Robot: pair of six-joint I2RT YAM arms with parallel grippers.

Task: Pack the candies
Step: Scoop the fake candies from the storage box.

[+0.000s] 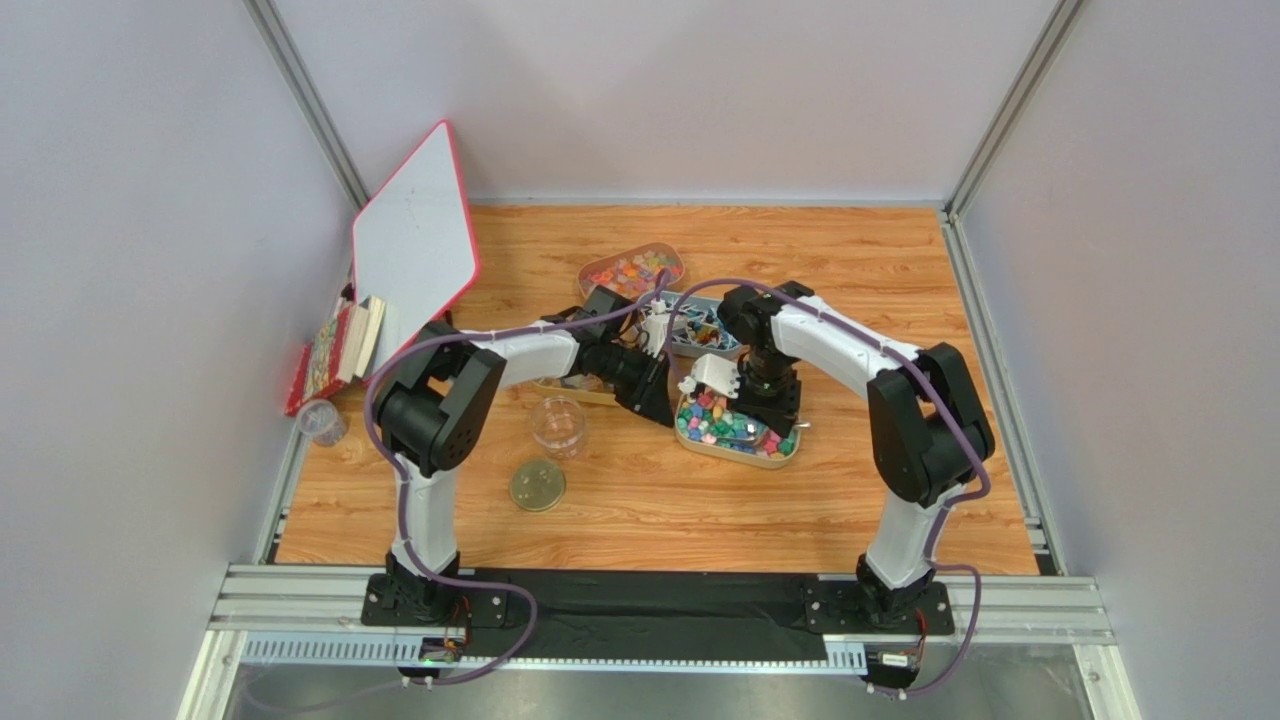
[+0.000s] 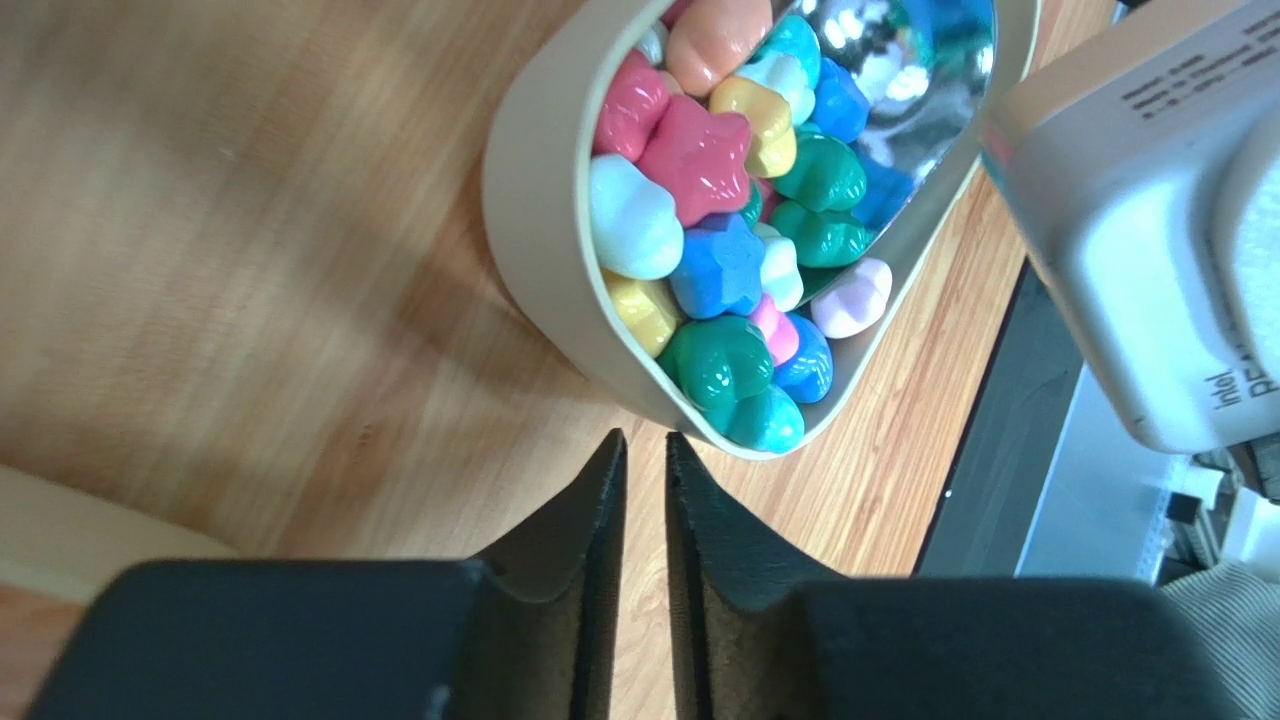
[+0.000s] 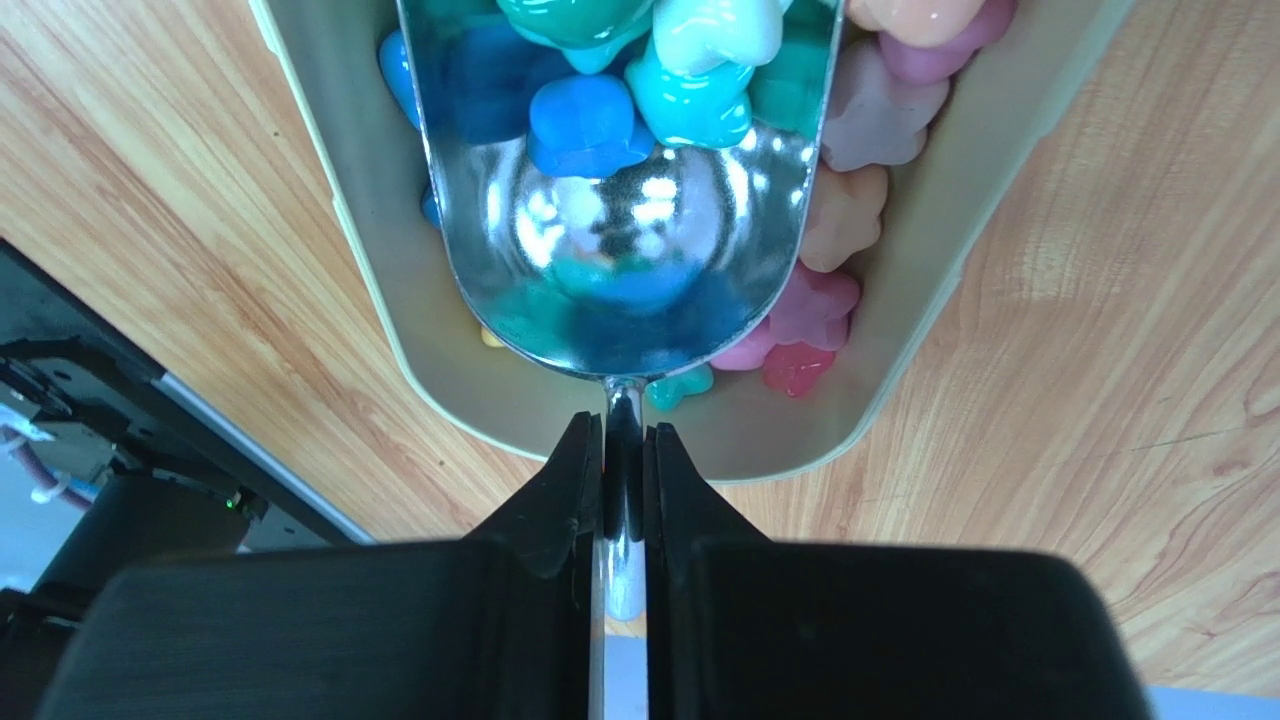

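Bright chunky candies [image 1: 729, 425] fill an oval tan tray [image 1: 778, 459] at the table's middle. My right gripper [image 1: 762, 402] is over this tray, shut on the thin handle of a shiny metal scoop [image 3: 631, 225]. In the right wrist view the right gripper [image 3: 624, 431] holds the scoop low in the tray [image 3: 361, 195], with blue and teal candies [image 3: 579, 120] in its bowl. My left gripper [image 1: 661, 393] is beside the tray's left end. In the left wrist view the left gripper [image 2: 643, 438] is empty, its jaws nearly together, just short of the tray wall [image 2: 534, 195] and candies [image 2: 706, 165].
A clear round jar [image 1: 559, 425] and its lid [image 1: 538, 483] stand left of the tray. A tray of red-orange candies [image 1: 631, 273] and one of blue-white candies [image 1: 700, 333] lie behind. A white board [image 1: 416, 248] and books [image 1: 343, 342] lean at the far left.
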